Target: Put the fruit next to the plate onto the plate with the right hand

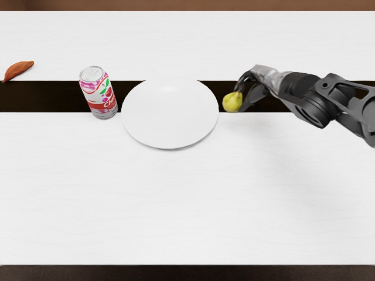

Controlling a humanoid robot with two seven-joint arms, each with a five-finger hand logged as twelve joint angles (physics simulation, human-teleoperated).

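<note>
Farthest to the left of the hand, near the picture's left edge, a sweet potato [17, 70] lies on the far part of the white table [176, 205], at the edge of a dark band [47, 96] that crosses the tabletop. Nearer the hand, but still well apart from it, a soda can [98, 92] with a cherry print stands upright, its base on the near table surface. Just to the can's hand side lies the round white plate [170, 113], flat and bare, spanning the dark band and the near surface. The pear [232, 101], yellow-green, sits just beside the plate's hand-side rim, off the plate, at the tips of the right hand [258, 86]. The hand is clenched on the pear: the dark fingers [241, 81] curl down over its top and stem end, and a lower digit bears against the side facing the palm, so that the fruit is enclosed from the hand's side and exposed toward the plate. Whether the pear is raised off the surface cannot be determined. The palm faces the plate, with the wrist level behind it. The right arm [328, 102] enters from the picture's right edge and extends roughly horizontally along the dark band, with the bulky grey forearm joint directly behind the wrist.
</note>
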